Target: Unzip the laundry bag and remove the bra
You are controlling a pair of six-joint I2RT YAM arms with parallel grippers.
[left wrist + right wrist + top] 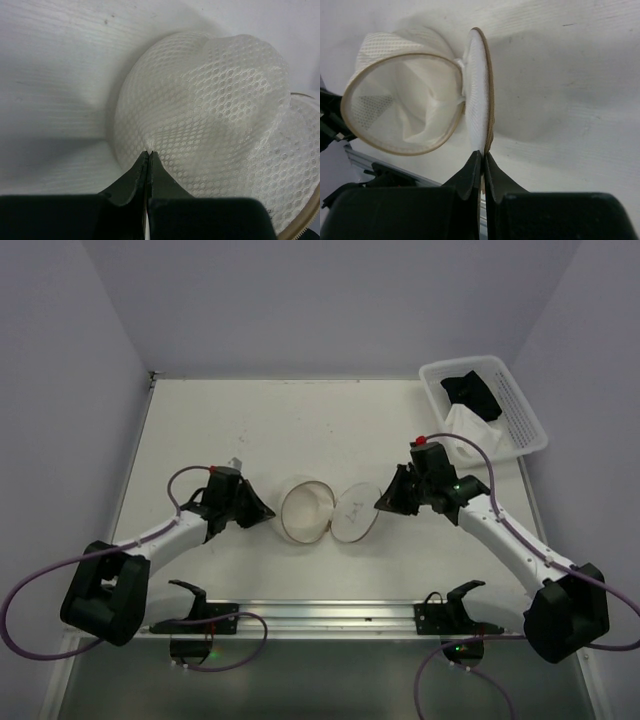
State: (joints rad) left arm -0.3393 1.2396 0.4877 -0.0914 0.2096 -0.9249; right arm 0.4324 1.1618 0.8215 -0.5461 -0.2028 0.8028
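The laundry bag [306,510] lies open in the middle of the table. Its cream mesh pouch with a tan rim faces up, and its round lid [355,512], with a small drawn outline, is folded out to the right. My left gripper [266,512] is shut on the pouch's mesh [210,110], pinching it at the fingertips [149,152]. My right gripper [384,504] is shut on the lid's tan edge [489,125]. The right wrist view looks into the pouch [400,100], where only white mesh shows. No bra shows in the bag.
A white perforated basket [530,425] stands at the back right, holding a black garment [472,390] and a white cloth [468,424]. A metal rail [320,615] runs along the table's near edge. Grey walls close in the back and sides.
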